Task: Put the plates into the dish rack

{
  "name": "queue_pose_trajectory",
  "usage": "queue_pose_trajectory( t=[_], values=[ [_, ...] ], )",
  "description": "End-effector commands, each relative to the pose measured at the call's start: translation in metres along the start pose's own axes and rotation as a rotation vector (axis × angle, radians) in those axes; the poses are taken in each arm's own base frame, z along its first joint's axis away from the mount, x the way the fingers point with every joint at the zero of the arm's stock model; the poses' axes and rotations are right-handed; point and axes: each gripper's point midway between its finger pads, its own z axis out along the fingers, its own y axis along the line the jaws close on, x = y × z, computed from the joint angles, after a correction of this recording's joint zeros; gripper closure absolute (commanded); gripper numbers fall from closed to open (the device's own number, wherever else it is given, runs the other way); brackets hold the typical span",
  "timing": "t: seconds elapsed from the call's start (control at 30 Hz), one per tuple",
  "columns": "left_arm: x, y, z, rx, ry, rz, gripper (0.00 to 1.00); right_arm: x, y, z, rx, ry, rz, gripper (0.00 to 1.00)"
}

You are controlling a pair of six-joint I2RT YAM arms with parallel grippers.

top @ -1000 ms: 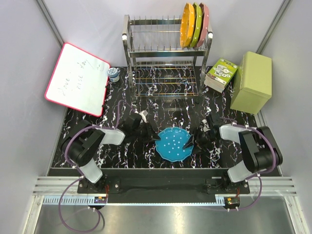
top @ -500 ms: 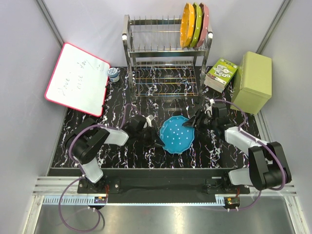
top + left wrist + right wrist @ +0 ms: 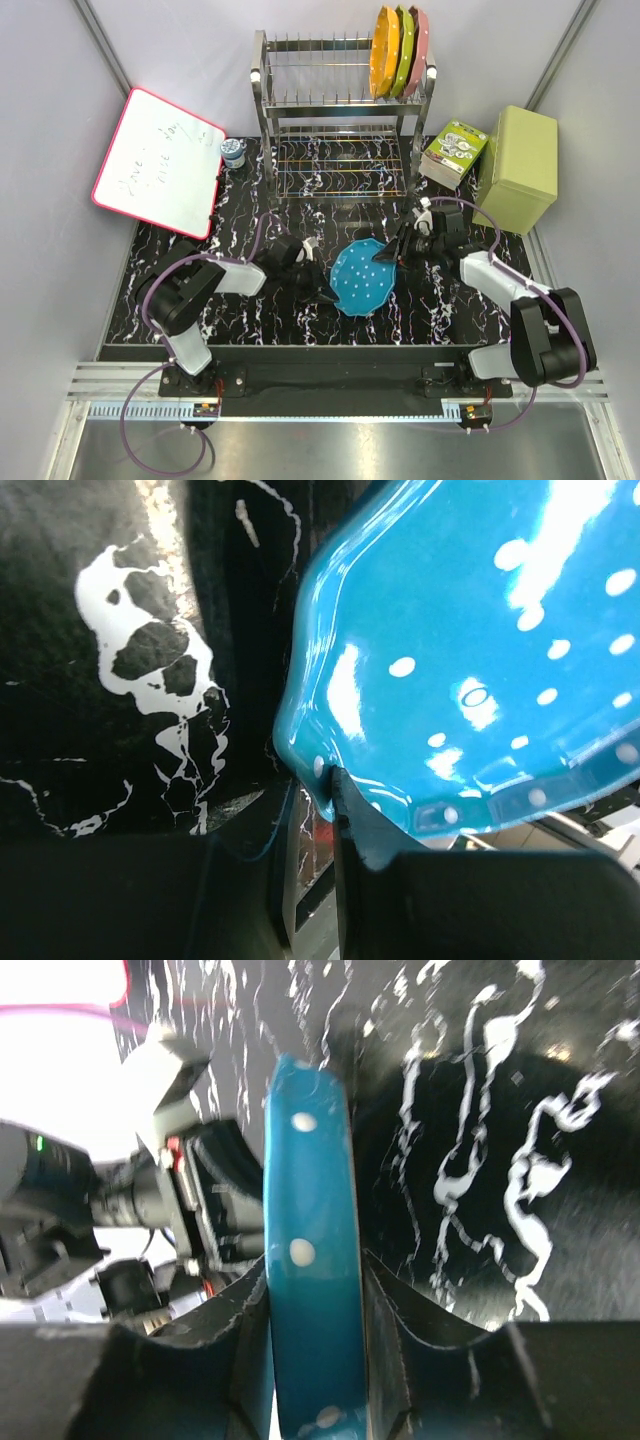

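Blue plate [image 3: 362, 280] tilted steeply over mid table [image 3: 250, 315], well short of dish rack [image 3: 335, 100], L gripper [image 3: 324, 290] pinching its left rim & R gripper [image 3: 391, 256] clamped on opposite rim; orange plate [image 3: 384, 50], green plate [image 3: 404, 48], pink plate [image 3: 421, 40] upright in top tier's right end.

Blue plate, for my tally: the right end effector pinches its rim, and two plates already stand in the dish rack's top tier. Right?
No: three plates stand in the dish rack's top tier, orange, yellow-green and pink, per the top external view. The rest holds.
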Motion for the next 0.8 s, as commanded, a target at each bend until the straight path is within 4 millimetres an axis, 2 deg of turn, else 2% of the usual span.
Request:
queue_pose_trajectory(
  t=[0.0,0.13,0.17,0.2,0.3,0.37,0.4,0.43,0.47,0.5,0.57,0.63,0.67,0.77],
  values=[
    [-0.007,0.012,-0.003,-0.06,-0.007,0.103,0.99,-0.004,0.041,-0.023,-0.077,0.014,-0.137,0.67],
    [-0.024,0.017,-0.006,-0.091,-0.04,0.16,1.0,-0.004,0.036,-0.024,-0.03,0.035,-0.157,0.81],
    [-0.028,0.019,-0.008,-0.099,-0.046,0.159,1.0,-0.005,0.036,-0.025,-0.023,0.037,-0.182,0.92],
    [-0.032,0.019,-0.01,-0.103,-0.058,0.166,1.0,-0.008,0.036,-0.028,0.001,0.032,-0.187,0.98],
    [-0.043,0.018,-0.017,-0.115,-0.087,0.189,0.99,-0.017,0.038,-0.038,0.044,-0.002,-0.248,1.0],
    [-0.056,0.015,-0.027,-0.15,-0.122,0.23,0.87,-0.021,0.043,-0.044,0.051,-0.01,-0.297,1.0],
    [-0.06,0.019,-0.032,-0.193,-0.125,0.259,0.76,-0.025,0.053,-0.052,0.051,-0.022,-0.321,1.0],
    [-0.073,0.011,-0.038,-0.218,-0.157,0.288,0.52,-0.028,0.058,-0.056,0.051,-0.03,-0.341,1.0],
    [-0.078,0.015,-0.048,-0.274,-0.183,0.304,0.38,-0.034,0.06,-0.061,0.063,-0.048,-0.379,1.0],
    [-0.084,0.012,-0.053,-0.275,-0.196,0.353,0.32,-0.038,0.071,-0.069,0.06,-0.066,-0.402,1.0],
    [-0.098,0.003,-0.067,-0.259,-0.253,0.377,0.24,-0.044,0.076,-0.075,0.076,-0.087,-0.418,1.0],
    [-0.106,0.002,-0.076,-0.247,-0.29,0.375,0.18,-0.047,0.082,-0.08,0.075,-0.101,-0.421,1.0],
    [-0.108,-0.007,-0.082,-0.225,-0.31,0.393,0.01,-0.048,0.083,-0.082,0.08,-0.106,-0.417,1.0],
    [-0.116,-0.02,-0.108,-0.227,-0.35,0.44,0.01,-0.052,0.097,-0.093,0.08,-0.125,-0.478,1.0]
  ],
)
